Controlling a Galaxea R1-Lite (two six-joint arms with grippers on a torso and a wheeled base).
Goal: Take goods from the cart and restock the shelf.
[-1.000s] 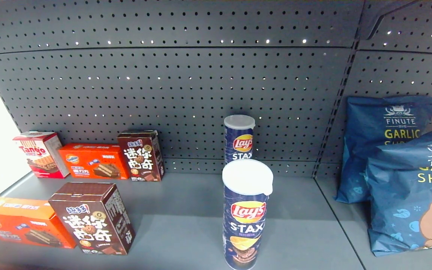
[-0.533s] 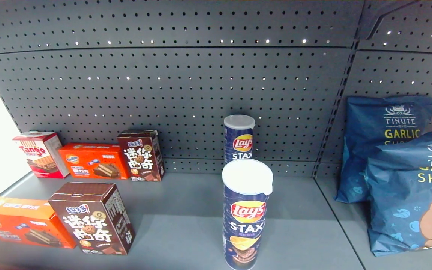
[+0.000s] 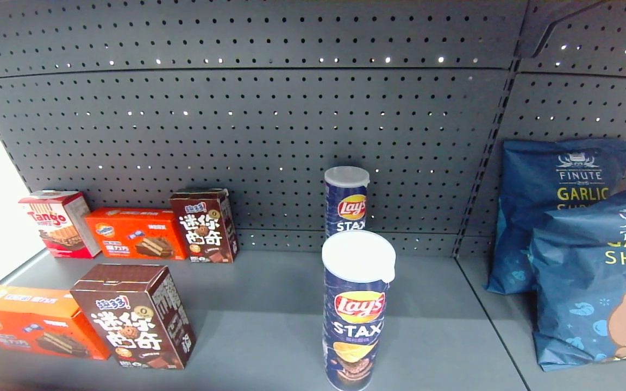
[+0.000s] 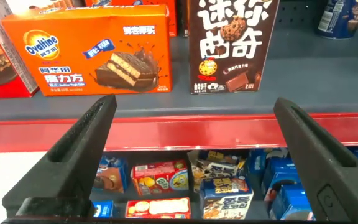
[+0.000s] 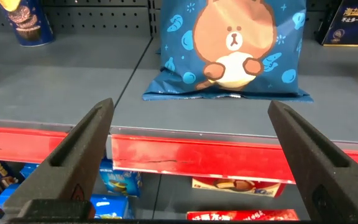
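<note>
In the head view the shelf is evenly and fairly brightly lit. The front half of its deck is paler, and a soft-edged darker band runs along the back. Beyond the shelf's left end the picture burns out to plain white. Pinpoints of light shine through holes in the pegboard back panel, and its horizontal seams bow towards the edges. The white lid of the front chip can is close to glare. In the wrist views the left gripper and right gripper show as dark, nearly featureless shapes. The packs under the red edge sit in dimmer light, and the blue bag carries a soft sheen.
</note>
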